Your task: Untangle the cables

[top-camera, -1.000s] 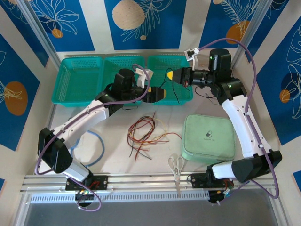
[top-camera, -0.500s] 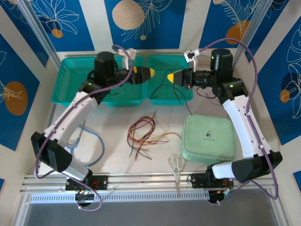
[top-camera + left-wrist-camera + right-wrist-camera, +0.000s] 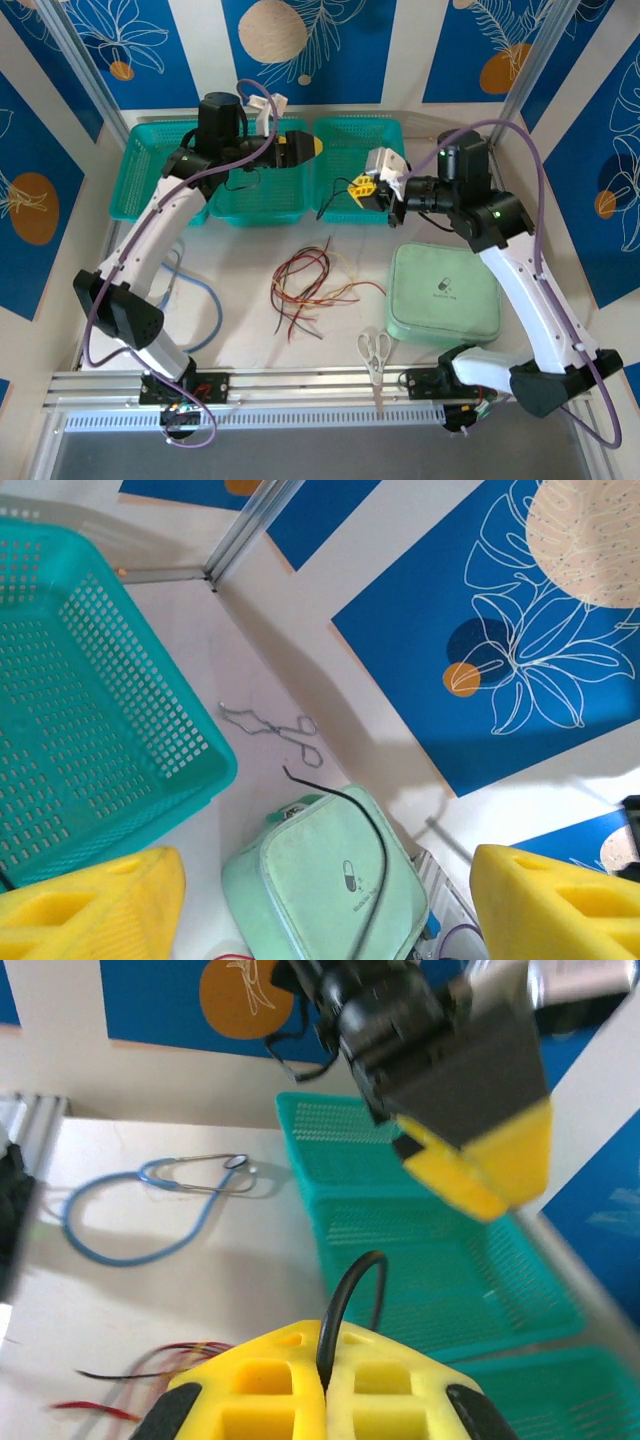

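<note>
A loose bunch of red, yellow-tan and black cables [image 3: 305, 283] lies on the white table in front of the baskets; its red strands [image 3: 140, 1372] show in the right wrist view. My right gripper [image 3: 358, 188] [image 3: 325, 1380] is shut on one black cable [image 3: 349, 1285], which loops up from between the pads. This black cable [image 3: 328, 203] hangs down beside the basket front. It also crosses the left wrist view [image 3: 378, 830]. My left gripper [image 3: 300, 147] [image 3: 325, 905] is open and holds nothing, high over the middle basket.
Three teal baskets [image 3: 165, 170] line the back of the table. A mint zip pouch [image 3: 443, 293] lies at the right, scissors [image 3: 375, 352] near the front edge, and a blue stethoscope [image 3: 195, 300] at the left.
My left gripper rose and swung back-left from beside the right gripper to above the middle basket. My right gripper turned and moved level toward the front edge, still holding the black cable.
</note>
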{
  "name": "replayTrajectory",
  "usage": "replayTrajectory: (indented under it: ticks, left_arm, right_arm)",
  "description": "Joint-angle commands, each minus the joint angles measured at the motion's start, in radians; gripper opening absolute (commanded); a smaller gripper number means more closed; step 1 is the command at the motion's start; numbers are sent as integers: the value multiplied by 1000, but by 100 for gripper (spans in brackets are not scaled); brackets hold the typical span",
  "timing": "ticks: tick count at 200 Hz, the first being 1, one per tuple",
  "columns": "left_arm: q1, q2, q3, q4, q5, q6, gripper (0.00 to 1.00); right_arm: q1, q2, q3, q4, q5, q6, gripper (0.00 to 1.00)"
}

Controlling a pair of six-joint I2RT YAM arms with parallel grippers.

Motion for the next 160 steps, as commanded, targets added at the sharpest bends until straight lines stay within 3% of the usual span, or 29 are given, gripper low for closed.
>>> replayTrajectory:
  ticks: [1,50,94,127,160]
  left_arm:
    - [9,22,76,-59,54,17,75]
    - [-30,35,61,-123,56,-2,75]
    - [-79,52,-27,-57,73,-76,75]
    - [-131,112,17,-39,100,-94,75]
    - [-165,150,38,-92,137,-72,68]
  right_arm:
    - [3,-16,28,4,-18,-263,0]
    - [4,-6,31,47,-18,-429,0]
    - [7,1,-20,149,0,-548,0]
    - [2,30,8,150,-35,-555,0]
    - [-1,50,2,163,-30,-571,0]
